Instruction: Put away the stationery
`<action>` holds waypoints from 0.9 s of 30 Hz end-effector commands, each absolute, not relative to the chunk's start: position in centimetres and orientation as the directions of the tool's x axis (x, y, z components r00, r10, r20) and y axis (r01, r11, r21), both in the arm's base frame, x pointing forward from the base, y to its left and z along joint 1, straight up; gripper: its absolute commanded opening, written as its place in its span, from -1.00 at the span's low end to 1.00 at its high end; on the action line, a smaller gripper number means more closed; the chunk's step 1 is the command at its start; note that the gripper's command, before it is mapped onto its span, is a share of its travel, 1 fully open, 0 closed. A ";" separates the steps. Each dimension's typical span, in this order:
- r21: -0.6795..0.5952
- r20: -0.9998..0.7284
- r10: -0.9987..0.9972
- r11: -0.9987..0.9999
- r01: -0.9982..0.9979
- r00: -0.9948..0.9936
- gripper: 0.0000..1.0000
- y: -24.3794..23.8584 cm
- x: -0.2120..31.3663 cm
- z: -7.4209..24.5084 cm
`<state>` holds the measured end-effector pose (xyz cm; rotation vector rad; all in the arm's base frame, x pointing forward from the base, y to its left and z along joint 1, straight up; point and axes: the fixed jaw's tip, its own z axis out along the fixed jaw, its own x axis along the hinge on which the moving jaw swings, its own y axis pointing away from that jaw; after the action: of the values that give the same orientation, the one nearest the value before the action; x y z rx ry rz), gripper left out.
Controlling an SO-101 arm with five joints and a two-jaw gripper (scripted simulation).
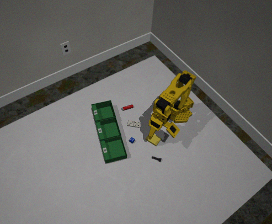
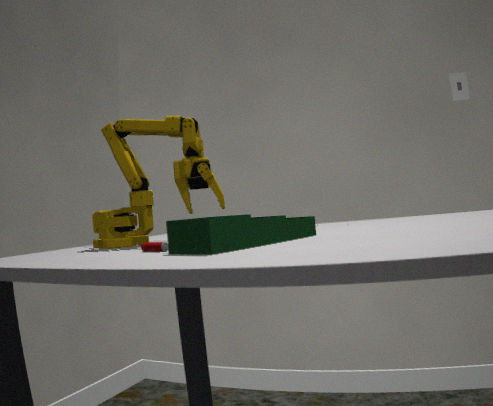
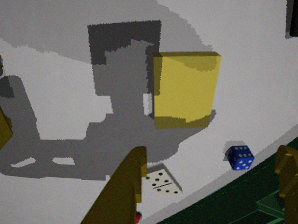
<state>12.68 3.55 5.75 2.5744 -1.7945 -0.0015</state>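
A flat yellow pad (image 1: 154, 140) lies on the table right of the green bins; it also shows in the wrist view (image 3: 185, 90). My gripper (image 1: 160, 133) hangs above the pad, pointing down, with its fingers apart and nothing between them. From the side view the gripper (image 2: 206, 207) is well above the table top. A green row of three bins (image 1: 108, 131) stands to the left, and its white labels are too small to read. A red cylinder (image 1: 127, 107) lies near the far bin.
A white domino (image 1: 133, 123) and a blue die (image 1: 132, 140) lie between the bins and the gripper. A small black bolt-like piece (image 1: 156, 159) lies nearer the front. The arm's base (image 1: 183, 110) stands behind the pad.
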 end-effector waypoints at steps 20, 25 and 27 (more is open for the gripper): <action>-0.030 0.002 -0.932 -0.362 -0.932 0.362 -0.30 3.8 13.1 3.9; -0.030 0.002 -0.932 -0.362 -0.932 0.362 -0.30 3.8 13.2 2.9; -0.030 0.002 -0.932 -0.362 -0.932 0.362 -0.30 3.8 13.1 2.5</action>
<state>12.83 3.59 2.87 2.5825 -1.7998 0.0108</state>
